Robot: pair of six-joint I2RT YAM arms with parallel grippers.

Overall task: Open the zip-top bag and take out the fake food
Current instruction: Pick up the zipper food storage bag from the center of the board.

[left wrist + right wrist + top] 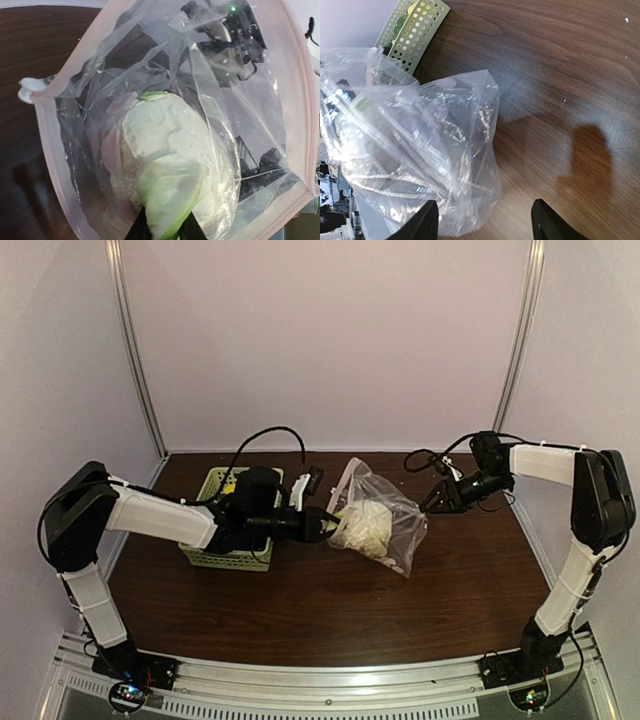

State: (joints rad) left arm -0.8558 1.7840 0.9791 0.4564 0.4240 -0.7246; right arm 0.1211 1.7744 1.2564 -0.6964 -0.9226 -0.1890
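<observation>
The zip-top bag hangs above the dark table, clear and crinkled, its pinkish zip rim gaping towards my left arm. Inside it sits the fake food, a whitish lumpy piece with a pale green leaf. My left gripper reaches into the bag's mouth; in the left wrist view that gripper is shut on the green leaf. My right gripper is at the bag's far end. In the right wrist view it stands open, the bag's corner lying loose between its fingers.
A pale green lattice basket stands just left of the bag, under my left forearm; its perforated wall shows beyond the bag in the right wrist view. Bare brown table lies to the right of the bag.
</observation>
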